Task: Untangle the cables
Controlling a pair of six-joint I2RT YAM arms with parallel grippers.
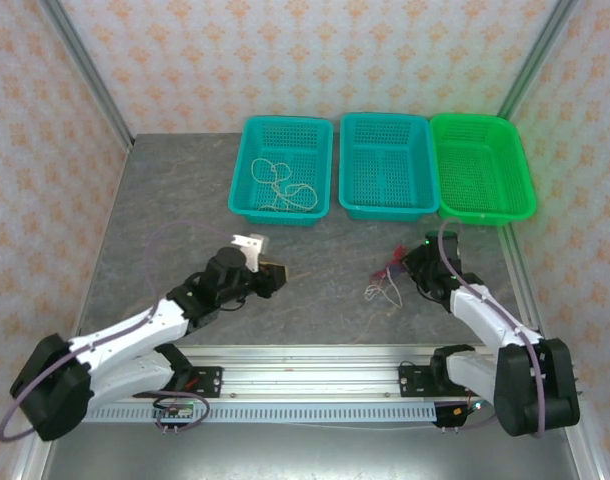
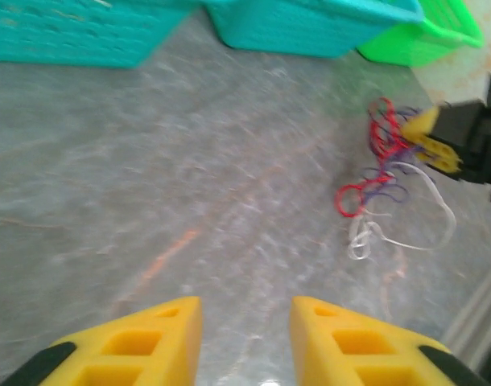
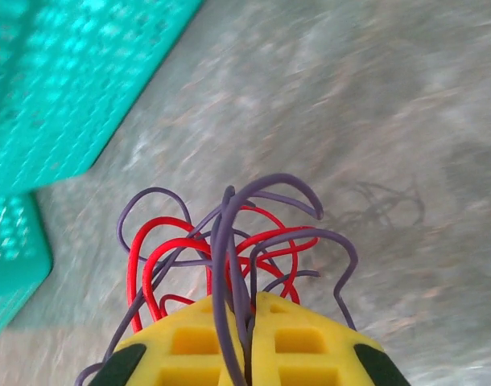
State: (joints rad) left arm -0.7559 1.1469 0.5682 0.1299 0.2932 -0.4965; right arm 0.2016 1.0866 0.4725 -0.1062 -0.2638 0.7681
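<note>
Pinching the red and purple cables (image 3: 224,249), your right gripper (image 3: 249,310) sits clamped at the table's (image 1: 325,260) right side, a white strand (image 2: 452,217) trailing on it; your left gripper (image 2: 245,322) stands parted and empty.

left wrist: left pincer (image 2: 245,312) fingers cut off at bottom edge, teal baskets (image 2: 84,36) cropped at top, cables (image 2: 386,181) and counter (image 2: 189,177) blurred | right wrist: cable ends hidden between right pincer (image 3: 249,305) fingers | top external: tangle's strands too small to separate
</note>
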